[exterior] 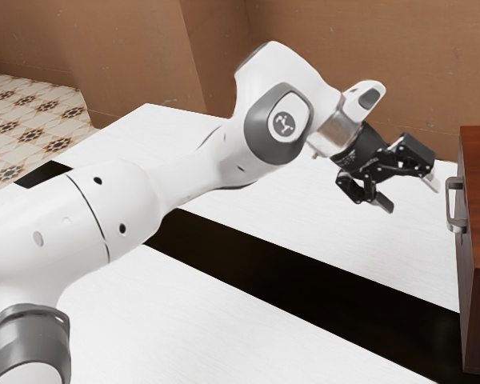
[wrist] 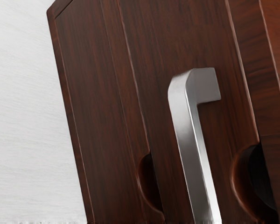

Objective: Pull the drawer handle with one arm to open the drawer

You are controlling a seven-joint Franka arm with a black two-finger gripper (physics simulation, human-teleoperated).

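None of the pulling looks done yet. At the exterior view's right edge, the dark reddish-brown wooden drawer front (exterior: pixel 476 240) appears to sit flush with its cabinet, so I judge the drawer is not yet opened. It rests on the white surface (exterior: pixel 304 200). The upright grey metal bar handle (exterior: pixel 454 204) stands proud of the drawer front, facing the white arm (exterior: pixel 224 160).

The black fingers (exterior: pixel 368 192) are spread apart and grip nothing. They hang above the surface, near the handle but clear of it, and point toward it. In the wrist view the handle (wrist: pixel 191 140) lies straight ahead against the wood (wrist: pixel 107 93), with rounded recesses behind it.

By my reading, the approach is partly made. What is left is to close the gap, bracket the bar, clamp onto it and draw it away from the cabinet.
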